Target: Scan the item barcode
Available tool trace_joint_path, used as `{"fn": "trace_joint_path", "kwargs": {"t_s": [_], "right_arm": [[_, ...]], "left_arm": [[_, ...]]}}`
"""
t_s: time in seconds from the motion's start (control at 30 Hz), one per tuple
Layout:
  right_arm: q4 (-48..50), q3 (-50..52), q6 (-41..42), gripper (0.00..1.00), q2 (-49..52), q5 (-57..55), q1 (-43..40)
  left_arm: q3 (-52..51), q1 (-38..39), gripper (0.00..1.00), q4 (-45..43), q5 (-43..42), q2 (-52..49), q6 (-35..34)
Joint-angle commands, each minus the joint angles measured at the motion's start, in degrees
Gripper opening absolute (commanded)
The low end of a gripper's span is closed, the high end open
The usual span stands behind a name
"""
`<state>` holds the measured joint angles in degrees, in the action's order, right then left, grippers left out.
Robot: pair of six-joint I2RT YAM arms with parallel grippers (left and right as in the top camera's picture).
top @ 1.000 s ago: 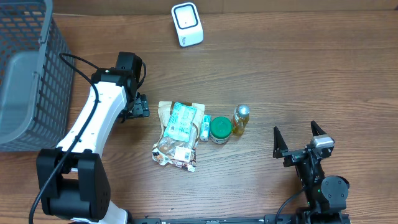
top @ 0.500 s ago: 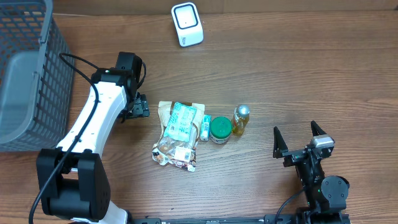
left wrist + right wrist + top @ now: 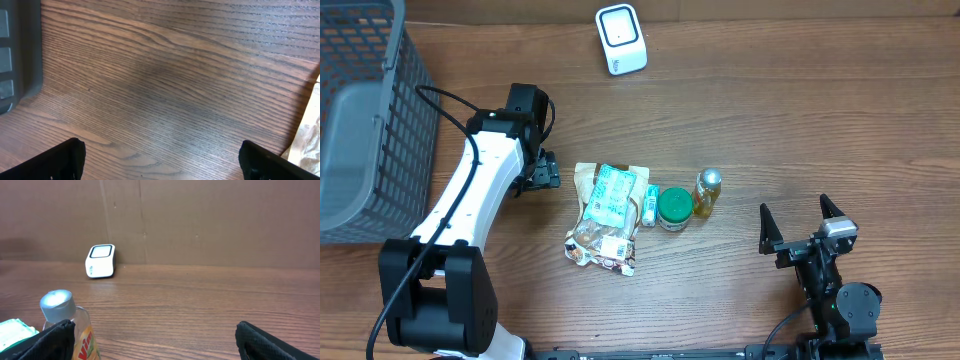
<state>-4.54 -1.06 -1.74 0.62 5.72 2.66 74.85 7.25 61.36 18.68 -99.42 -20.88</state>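
CAUTION: Both tools have their jaws wide apart and hold nothing. The left gripper (image 3: pixel 549 172) hangs just beside the snack bag (image 3: pixel 605 215), which is the likely item. The right gripper (image 3: pixel 793 206) sits well apart from it.

- The film is soft. A pinch on a loose edge may slip or fold the barcode away.
- Dragging the bag may topple the green-lidded jar (image 3: pixel 673 207) or the bottle (image 3: pixel 707 192) beside it.
- The barcode scanner (image 3: pixel 621 39) stands well apart, so the carry is long.

The bag lies flat at mid-table. It is tan and crinkled, with a teal label. No barcode is legible.
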Motion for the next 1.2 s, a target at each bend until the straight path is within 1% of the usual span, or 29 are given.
{"fn": "trace_joint_path", "kwargs": {"t_s": [0.0,0.67,0.87,1.0,1.07,1.17], "right_arm": [[0.26,0.61,-0.24,1.00,-0.46,-0.07,-0.11],[0.37,0.61,-0.28,1.00,-0.46,-0.22,-0.11],[1.51,0.59,-0.07,1.00,-0.46,-1.77,-0.11],[4.52,0.52,-0.11,1.00,-0.46,-3.10,-0.17],[4.81,-0.55,-0.09,1.00,-0.46,-3.06,-0.17],[2.16,-4.70,-0.07,1.00,-0.46,-3.06,-0.17]], "left_arm": [[1.22,-0.09,0.99,-0.15,0.79,1.07,-0.79],[1.22,-0.09,1.00,-0.17,0.79,1.07,-0.79],[1.22,-0.09,1.00,-0.15,0.79,1.07,-0.79],[1.22,-0.09,0.99,-0.15,0.79,1.07,-0.79],[1.22,-0.09,1.00,-0.17,0.79,1.07,-0.81],[1.22,-0.09,0.99,-0.15,0.79,1.07,-0.81]]}}
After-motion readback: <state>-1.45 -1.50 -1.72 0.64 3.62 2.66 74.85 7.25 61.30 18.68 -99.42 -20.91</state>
